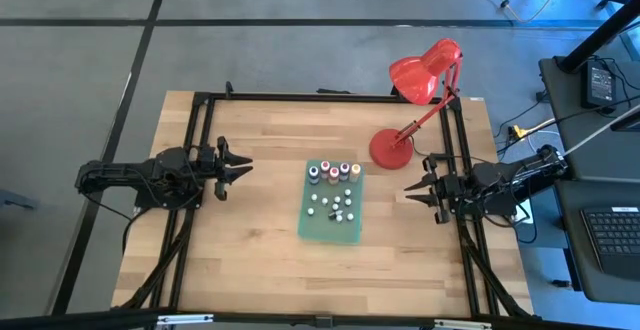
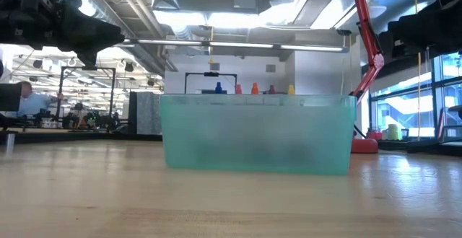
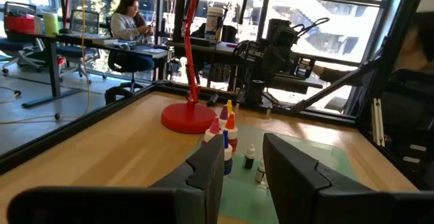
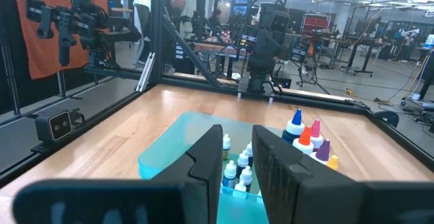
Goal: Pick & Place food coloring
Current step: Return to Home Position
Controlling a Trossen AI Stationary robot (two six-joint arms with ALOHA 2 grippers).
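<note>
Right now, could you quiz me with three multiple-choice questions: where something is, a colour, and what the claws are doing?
1. Where are the food coloring bottles? A on bare wood; B in the green bin; C in a gripper.
2. What colour is the desk lamp? A red; B blue; C white.
3. How are the left gripper and right gripper? A gripping bottles; B shut, empty; C open, empty.
Answers: B, bottles stand inside the bin's walls; A, shade and base are red; C, fingers spread, clear of the bin.

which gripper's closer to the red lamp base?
Right. The right gripper sits just beside the lamp base; the left gripper is on the far side of the green bin.
</note>
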